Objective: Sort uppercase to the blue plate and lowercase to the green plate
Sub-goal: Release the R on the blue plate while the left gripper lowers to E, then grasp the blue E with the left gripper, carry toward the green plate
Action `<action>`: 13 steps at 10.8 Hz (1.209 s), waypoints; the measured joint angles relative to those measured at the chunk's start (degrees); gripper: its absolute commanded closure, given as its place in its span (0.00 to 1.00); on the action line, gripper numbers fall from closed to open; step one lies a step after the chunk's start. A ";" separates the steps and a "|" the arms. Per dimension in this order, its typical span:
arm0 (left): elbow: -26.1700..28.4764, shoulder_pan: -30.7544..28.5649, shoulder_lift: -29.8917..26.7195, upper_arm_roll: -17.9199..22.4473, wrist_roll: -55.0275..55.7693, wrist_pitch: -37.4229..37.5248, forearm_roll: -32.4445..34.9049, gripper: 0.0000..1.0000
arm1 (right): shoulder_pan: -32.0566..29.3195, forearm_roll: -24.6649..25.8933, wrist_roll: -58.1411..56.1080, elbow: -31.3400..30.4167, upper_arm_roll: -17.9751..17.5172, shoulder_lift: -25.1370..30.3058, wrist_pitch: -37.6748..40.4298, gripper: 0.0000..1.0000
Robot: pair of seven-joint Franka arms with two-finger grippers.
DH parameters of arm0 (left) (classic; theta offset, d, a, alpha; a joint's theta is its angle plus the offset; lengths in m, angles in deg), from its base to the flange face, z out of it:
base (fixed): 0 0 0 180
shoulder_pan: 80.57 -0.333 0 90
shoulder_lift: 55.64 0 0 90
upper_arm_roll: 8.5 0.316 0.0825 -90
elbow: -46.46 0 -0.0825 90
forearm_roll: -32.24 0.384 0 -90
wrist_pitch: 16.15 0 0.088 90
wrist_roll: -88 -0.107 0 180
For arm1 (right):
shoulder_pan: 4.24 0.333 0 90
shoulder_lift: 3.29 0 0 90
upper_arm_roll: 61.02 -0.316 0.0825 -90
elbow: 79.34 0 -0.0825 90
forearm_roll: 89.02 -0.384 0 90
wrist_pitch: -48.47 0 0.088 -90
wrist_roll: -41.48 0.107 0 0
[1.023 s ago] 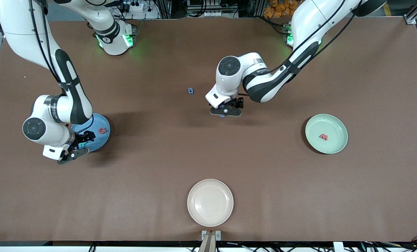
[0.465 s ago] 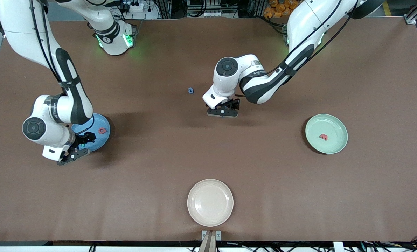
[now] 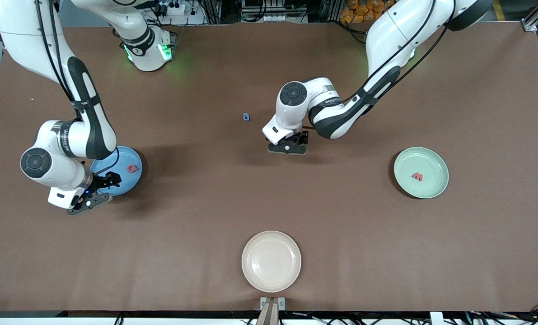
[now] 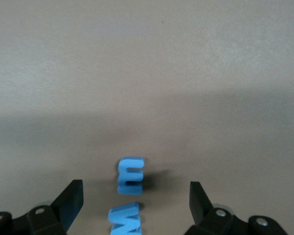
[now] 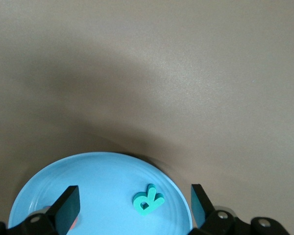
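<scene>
the left pincer [image 3: 288,145] is held open low over the middle of the surface [image 3: 386,253], two blue letters [image 4: 130,175] lying between its fingers. the right pincer [image 3: 98,187] is spread open over the blue plate [image 3: 133,155], where the teal r [image 5: 148,199] and red q [image 3: 133,169] lie. a red m [image 3: 417,176] lies in the green plate [image 3: 438,162].

- A brown, matte table [image 3: 386,253] fills nearly the whole front view, faintly creased.
- Soft dark shadows lie across its middle.
- Green light glows on its top edge.
- Above that edge: cables, a power strip [image 3: 174,8], metal framing [image 3: 536,14], orange items [image 3: 358,10].
- A small metal bracket [image 3: 272,303] sits at the near edge.
</scene>
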State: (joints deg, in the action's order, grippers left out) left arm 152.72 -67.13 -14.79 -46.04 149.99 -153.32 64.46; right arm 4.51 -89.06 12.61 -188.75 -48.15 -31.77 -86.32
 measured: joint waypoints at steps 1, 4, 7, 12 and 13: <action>-0.02 1.77 0.14 1.49 0.01 -0.93 0.00 0.08 | 0.00 -0.01 0.02 0.02 0.00 0.01 0.00 0.00; -0.01 3.28 0.15 2.50 0.04 -1.09 0.35 0.14 | 0.01 -0.04 0.04 0.25 -0.01 0.05 0.00 0.00; 0.49 3.15 0.38 3.31 0.04 -1.09 3.86 0.18 | 0.00 -0.07 0.07 0.48 -0.01 0.08 0.00 0.00; 0.49 3.04 0.68 3.43 0.04 -1.09 4.40 0.33 | -0.02 -0.09 0.08 0.48 0.00 0.08 0.15 0.00; 0.49 3.04 0.71 3.43 0.04 -1.09 4.40 0.36 | -0.03 -0.10 0.08 0.48 0.00 0.08 0.15 0.00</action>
State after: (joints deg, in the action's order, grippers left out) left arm 153.21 -64.09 -14.07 -42.61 150.04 -154.40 68.86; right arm 4.48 -89.16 12.69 -188.27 -48.16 -31.68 -86.17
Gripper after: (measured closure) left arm 0.251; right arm 0.000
